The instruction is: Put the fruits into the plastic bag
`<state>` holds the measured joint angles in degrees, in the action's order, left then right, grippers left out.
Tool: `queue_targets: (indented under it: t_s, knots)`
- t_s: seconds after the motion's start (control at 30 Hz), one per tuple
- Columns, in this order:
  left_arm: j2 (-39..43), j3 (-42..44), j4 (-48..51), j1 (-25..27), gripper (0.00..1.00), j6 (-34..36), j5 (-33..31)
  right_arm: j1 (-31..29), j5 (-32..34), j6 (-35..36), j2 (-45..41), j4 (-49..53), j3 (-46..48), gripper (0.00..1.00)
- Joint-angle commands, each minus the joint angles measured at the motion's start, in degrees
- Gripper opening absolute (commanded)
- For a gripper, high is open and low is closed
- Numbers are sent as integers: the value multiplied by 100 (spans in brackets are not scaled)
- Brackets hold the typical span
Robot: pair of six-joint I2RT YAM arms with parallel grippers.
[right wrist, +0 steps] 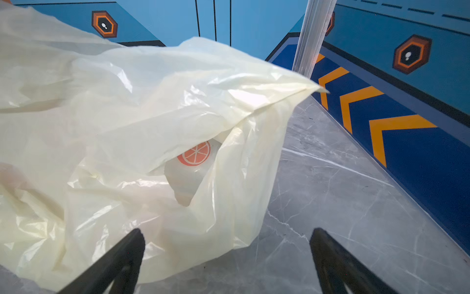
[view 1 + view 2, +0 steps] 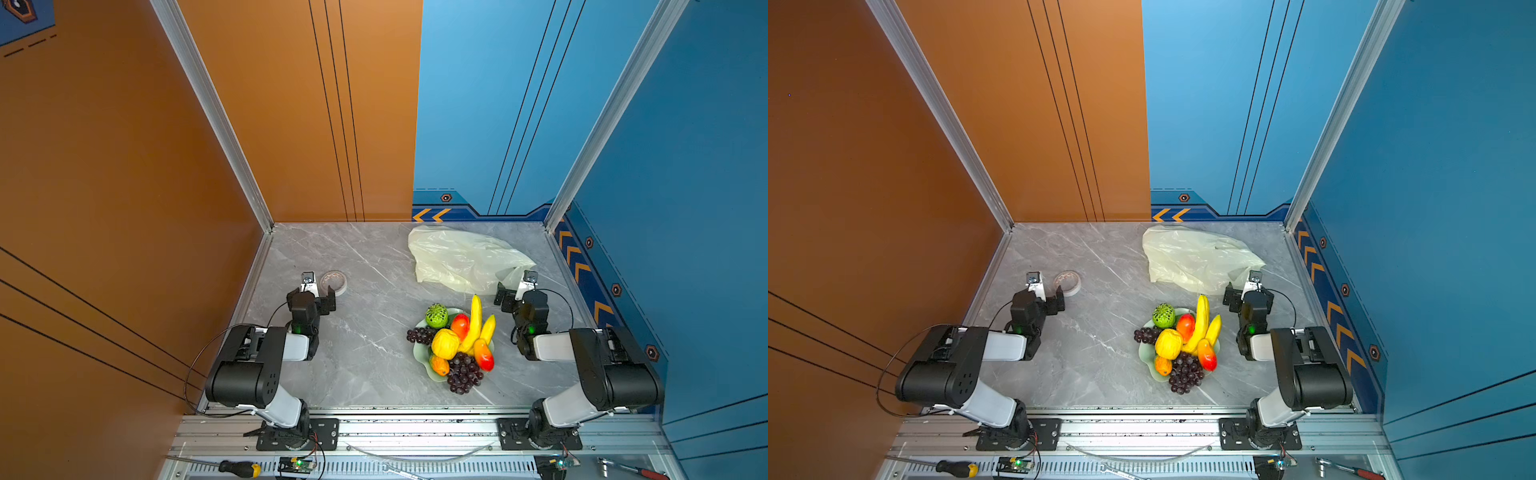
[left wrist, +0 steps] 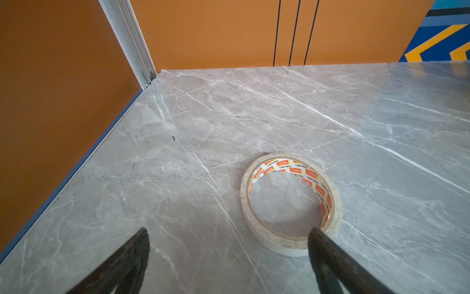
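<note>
Grey veined worktop (image 2: 365, 266), boxed in by orange and blue walls. Toward the front right, heaped on a pale green wavy dish (image 2: 419, 353), the fruits (image 2: 455, 338): yellow bananas (image 2: 476, 318) standing tallest, bumpy green fruit (image 2: 436, 316) at the back, yellow ball (image 2: 444, 343) in the middle, two red-orange mangoes (image 2: 484, 354), small orange-green one (image 2: 439, 365) in front, grape bunches (image 2: 463, 374) spilling over the rim onto the stone. Just behind the dish, the plastic bag (image 2: 461, 257), crumpled and lying on its side, with an orange-slice print (image 1: 194, 154) glimpsed inside a fold. Just beside the bag's near edge, the right pincer (image 1: 227, 230), spread wide, gripping nothing. Across the worktop, the left pincer (image 3: 229, 230), likewise spread wide and empty, one fingertip in line with the rim of a flat-lying tape roll (image 3: 279, 247), contact unclear.
</note>
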<state>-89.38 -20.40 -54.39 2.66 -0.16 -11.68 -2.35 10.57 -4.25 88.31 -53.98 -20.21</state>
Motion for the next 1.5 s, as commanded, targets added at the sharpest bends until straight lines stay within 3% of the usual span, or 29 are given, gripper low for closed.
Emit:
queue_targets:
  t_s: [0.0, 1.3, 1.47]
  knots:
    - [-36, -113, 51, -37, 98, 65, 123, 6, -55, 68, 35, 122, -89, 100]
    - [-19, -89, 35, -35, 98, 60, 132, 20, -80, 59, 35, 100, -80, 100]
    - [545, 10, 282, 57, 98, 101, -139, -81, 395, 18, -302, 130, 38, 100]
